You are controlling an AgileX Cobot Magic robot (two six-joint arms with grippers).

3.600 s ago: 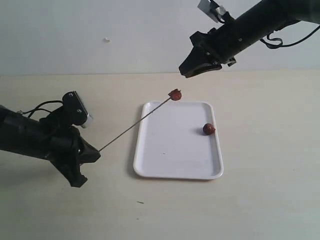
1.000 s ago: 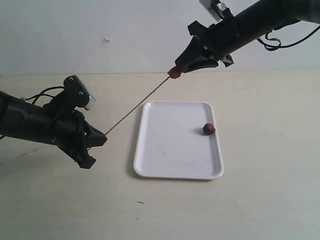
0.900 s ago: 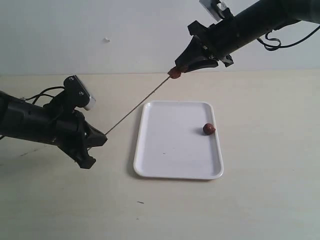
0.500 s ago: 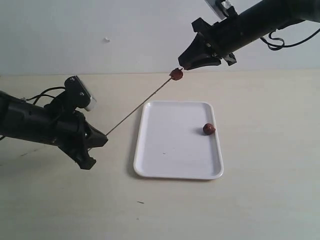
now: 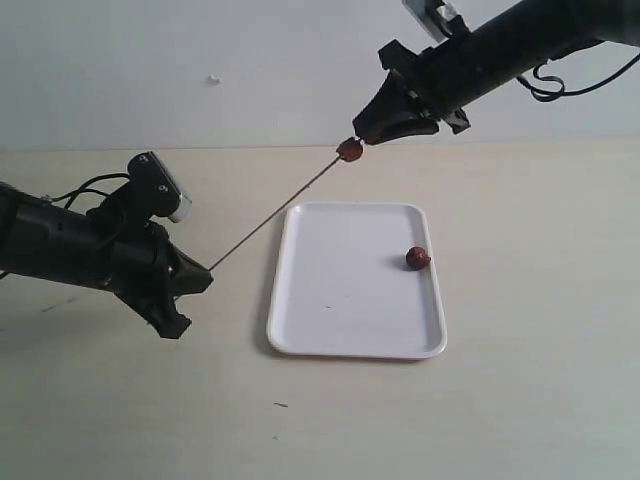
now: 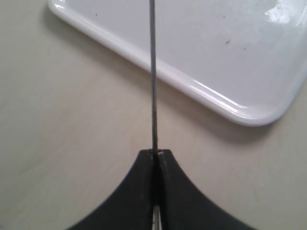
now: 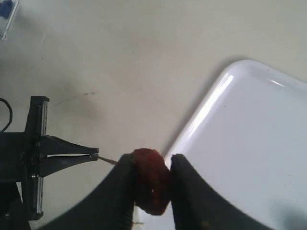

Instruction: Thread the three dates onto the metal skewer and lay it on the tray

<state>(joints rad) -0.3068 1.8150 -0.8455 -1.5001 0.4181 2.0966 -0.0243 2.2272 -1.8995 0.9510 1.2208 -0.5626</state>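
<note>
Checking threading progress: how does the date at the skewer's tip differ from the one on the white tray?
The wrinkled dark red date at the skewer tip is airborne on the thin grey metal skewer; the roundish dark red date on the tray lies on the flat white rectangular tray. The right pincer grips only the first. Both are small.

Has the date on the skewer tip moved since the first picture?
Yes. The skewered date has risen, away from the tray's far rim.
</note>
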